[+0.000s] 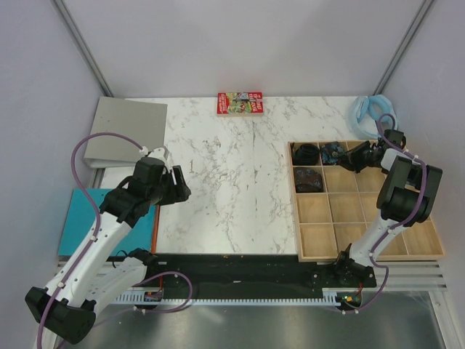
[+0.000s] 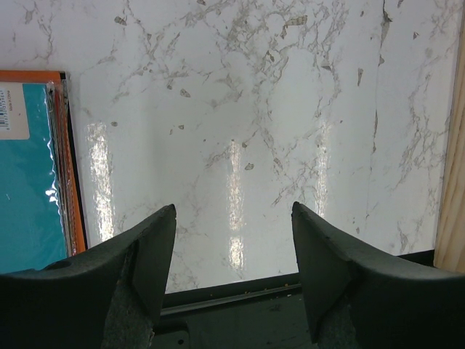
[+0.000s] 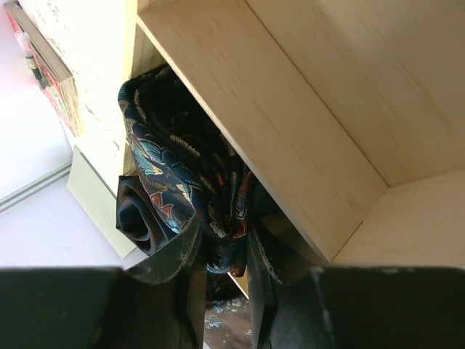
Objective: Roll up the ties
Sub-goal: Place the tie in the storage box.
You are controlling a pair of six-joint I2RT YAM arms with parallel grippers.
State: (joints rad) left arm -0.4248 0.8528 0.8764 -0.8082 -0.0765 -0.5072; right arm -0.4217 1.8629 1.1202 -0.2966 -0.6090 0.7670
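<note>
- The marble tabletop (image 1: 232, 182) shows no loose strip of tie. The work sits in the wooden divided tray (image 1: 370, 256) along the right edge.
- The step in hand looks like stowing: the right gripper (image 3: 221, 251) reaches into the tray's far row, near the far-left corner. Its jaws are drawn narrow and pinch a fold of the rolled floral tie (image 3: 189, 174).
- That tie lies in the second compartment from the left, against a wooden divider.
- Two other coiled ties (image 1: 305, 154) fill the far-left compartment and the one just nearer (image 1: 309, 179).
- The left gripper (image 2: 232, 240) hovers over bare marble toward the left edge, jaws wide with nothing between them.
- The next move probably calls for a gentle release and a straight lift, so the coil does not snag a finger and unwind.
- In the top view the right wrist covers its own fingers. The wrist view crops the coil's underside, so how firmly it rests on the compartment floor cannot be told.
</note>
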